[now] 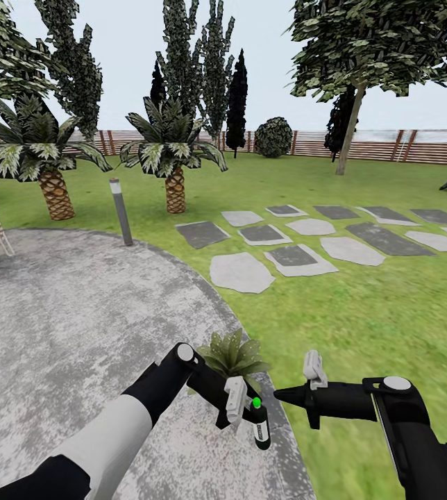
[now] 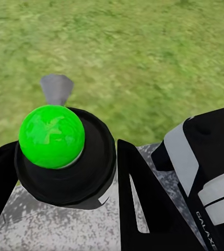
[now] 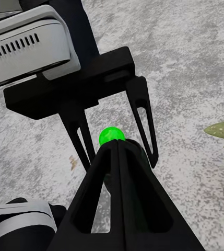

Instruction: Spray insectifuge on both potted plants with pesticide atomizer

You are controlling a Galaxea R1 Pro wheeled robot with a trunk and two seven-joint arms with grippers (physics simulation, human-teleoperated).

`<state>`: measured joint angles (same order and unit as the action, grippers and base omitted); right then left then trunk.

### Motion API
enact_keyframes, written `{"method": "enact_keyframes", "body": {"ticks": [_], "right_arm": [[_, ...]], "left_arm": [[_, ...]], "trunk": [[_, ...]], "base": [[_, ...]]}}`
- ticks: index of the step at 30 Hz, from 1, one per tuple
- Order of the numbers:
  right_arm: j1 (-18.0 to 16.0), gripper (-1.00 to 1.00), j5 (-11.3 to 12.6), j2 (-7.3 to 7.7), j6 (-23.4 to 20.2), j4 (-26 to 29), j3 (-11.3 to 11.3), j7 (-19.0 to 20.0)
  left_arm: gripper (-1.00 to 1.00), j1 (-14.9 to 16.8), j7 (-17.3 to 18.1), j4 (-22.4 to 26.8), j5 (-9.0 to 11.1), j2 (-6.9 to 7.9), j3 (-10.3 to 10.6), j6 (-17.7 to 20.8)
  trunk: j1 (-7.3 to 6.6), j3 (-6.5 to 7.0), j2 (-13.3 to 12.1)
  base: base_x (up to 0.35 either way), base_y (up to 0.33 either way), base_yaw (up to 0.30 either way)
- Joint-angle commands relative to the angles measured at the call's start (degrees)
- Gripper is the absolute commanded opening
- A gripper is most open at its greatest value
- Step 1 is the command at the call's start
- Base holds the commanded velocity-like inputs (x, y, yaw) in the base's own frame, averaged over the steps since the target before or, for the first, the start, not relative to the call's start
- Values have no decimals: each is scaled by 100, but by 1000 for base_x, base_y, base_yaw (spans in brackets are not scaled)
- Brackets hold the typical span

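One pesticide atomizer (image 1: 260, 422), slim and dark green with a white label band and a bright green cap, held upright at the edge of the grey paved patio (image 1: 64, 319), clamped between the two black fingers of the left gripper (image 1: 248, 417). Green cap and dark collar of the atomizer (image 2: 59, 151) wedged between those fingers in the left wrist view, lawn beyond. One potted plant (image 1: 234, 353), a low rosette of pointed leaves, just behind the atomizer, on the patio's rim. Right gripper (image 1: 282, 396) just beside the atomizer, pointed at it, fingers drawn together to a narrow tip with nothing between. Farther from the patio: two palms (image 1: 171, 156) on the grass, one grey bollard lamp (image 1: 120, 212) at the patio's far edge, a run of stepping stones (image 1: 300, 239), one slatted fence (image 1: 390, 146).
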<state>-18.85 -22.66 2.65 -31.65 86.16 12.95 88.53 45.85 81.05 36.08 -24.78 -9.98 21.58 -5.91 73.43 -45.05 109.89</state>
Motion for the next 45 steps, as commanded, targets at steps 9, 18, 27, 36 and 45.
{"method": "enact_keyframes", "body": {"ticks": [9,18,27,36,45], "right_arm": [[-5,-100,-37,-2,-60,6,6,42],[-5,-100,-37,-2,-60,6,6,42],[-5,-100,-37,-2,-60,6,6,42],[-5,-100,-37,-2,-60,-3,6,36],[-5,-100,-39,-2,-60,6,6,36]], "left_arm": [[-100,3,7,4,-18,-2,-4,-59],[-100,3,7,4,-18,-2,-4,-55],[-100,3,4,4,-1,-2,-4,-56],[-100,3,2,4,342,-2,-4,-60],[-100,3,-2,-3,351,-2,4,-60]], "trunk": [[-1,-5,3],[-1,-5,3],[-1,-5,3],[-1,-5,3],[-1,-5,3]], "base": [[0,0,0],[0,0,0],[0,0,0],[0,0,0],[0,0,0]]}}
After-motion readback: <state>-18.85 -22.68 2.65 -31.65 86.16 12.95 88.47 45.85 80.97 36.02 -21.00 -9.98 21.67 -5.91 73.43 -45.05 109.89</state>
